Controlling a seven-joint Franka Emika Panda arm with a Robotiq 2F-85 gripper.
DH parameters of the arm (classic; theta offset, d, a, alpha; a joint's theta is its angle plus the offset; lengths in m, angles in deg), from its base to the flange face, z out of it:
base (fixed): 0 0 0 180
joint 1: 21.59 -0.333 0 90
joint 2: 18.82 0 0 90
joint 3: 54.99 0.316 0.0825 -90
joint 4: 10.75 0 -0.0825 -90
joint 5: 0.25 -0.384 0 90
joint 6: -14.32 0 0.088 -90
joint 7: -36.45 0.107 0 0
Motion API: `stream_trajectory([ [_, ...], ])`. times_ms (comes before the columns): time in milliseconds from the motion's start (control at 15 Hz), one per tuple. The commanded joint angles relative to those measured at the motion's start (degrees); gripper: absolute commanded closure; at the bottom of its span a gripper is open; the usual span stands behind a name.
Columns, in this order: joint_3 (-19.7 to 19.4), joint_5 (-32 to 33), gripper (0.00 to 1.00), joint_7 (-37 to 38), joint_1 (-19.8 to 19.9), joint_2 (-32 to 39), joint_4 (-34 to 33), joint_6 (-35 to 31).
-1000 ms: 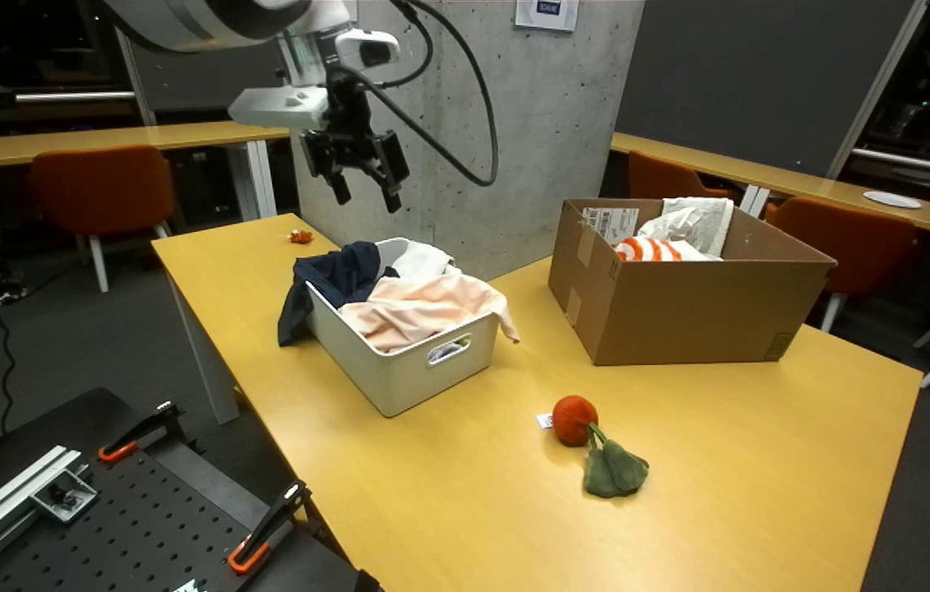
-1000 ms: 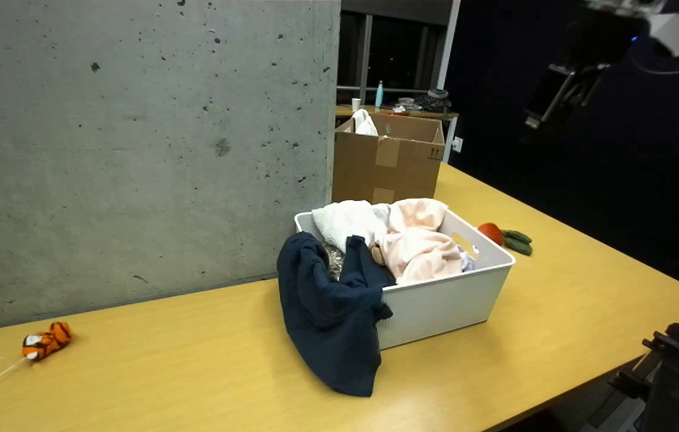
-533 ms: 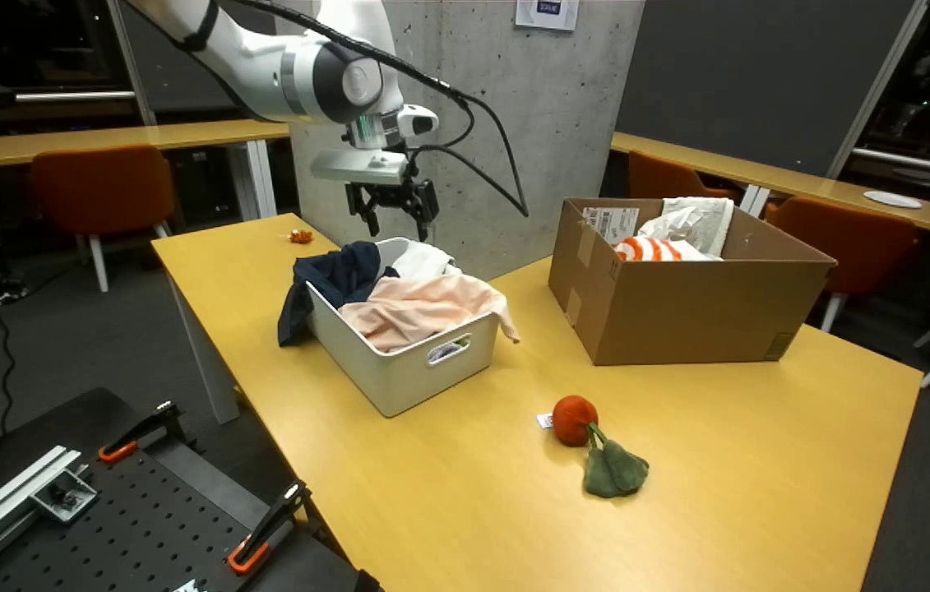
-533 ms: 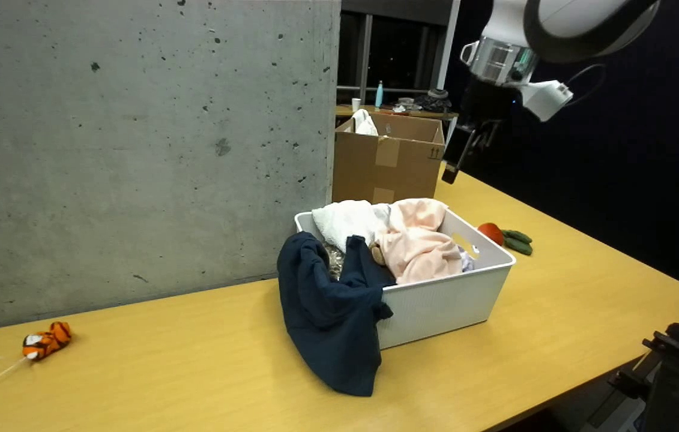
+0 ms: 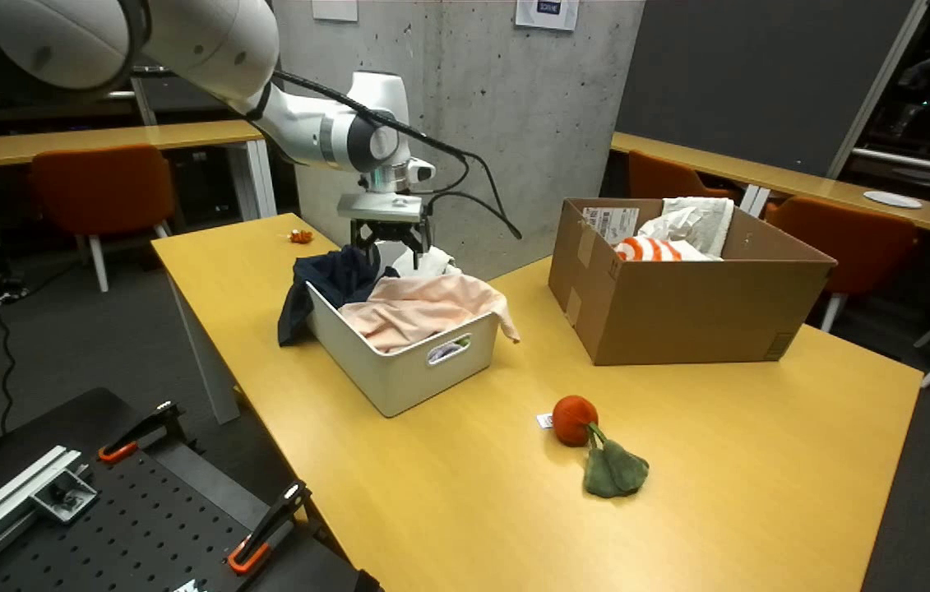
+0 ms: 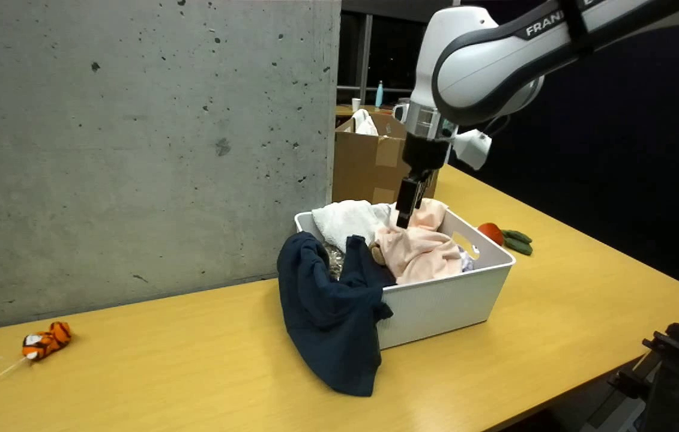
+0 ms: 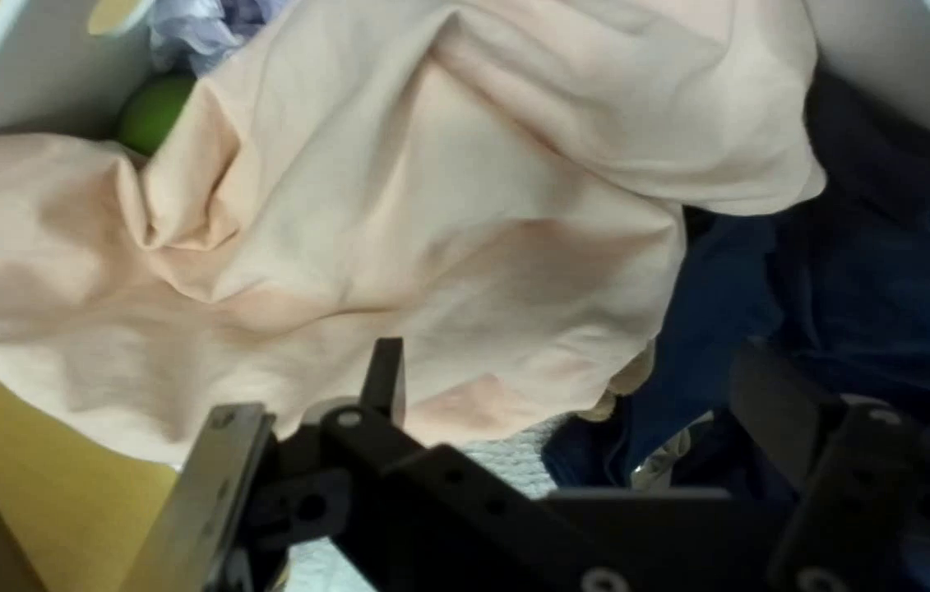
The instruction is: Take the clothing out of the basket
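Observation:
The white basket (image 5: 399, 382) stands on the table in both exterior views (image 6: 441, 309). Peach cloth (image 5: 432, 306) lies over its near end and fills much of the wrist view (image 7: 432, 222). Navy cloth (image 6: 330, 324) hangs over a corner and the side; it is at the right in the wrist view (image 7: 884, 288). White cloth (image 6: 348, 225) lies beside the peach cloth, mostly hidden behind my gripper in the wrist view. My gripper (image 5: 390, 253) points down over the basket, fingers apart and empty (image 7: 576, 370). Contact with the cloth cannot be told.
A cardboard box (image 5: 703, 316) with white and orange-striped items stands beside the basket. A red and green plush (image 5: 576, 419) and a small orange-black toy (image 6: 45, 342) lie on the table. A concrete wall (image 6: 135, 150) is close behind the basket.
The arm has come in from the side and moved down. My gripper has gone from high above the table to just over the basket. The cloths and basket have not moved.

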Motion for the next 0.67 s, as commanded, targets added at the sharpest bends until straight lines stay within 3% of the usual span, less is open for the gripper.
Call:
stream_trajectory([
  [0,0.88,-0.14,0.0,-4.79,-1.94,9.78,-13.9,6.96],
  [267,0.29,0.47,0.0,-7.88,-3.98,18.09,-24.34,13.41],
  [600,-1.46,1.12,0.0,-7.92,-4.38,24.23,-31.19,16.56],
])
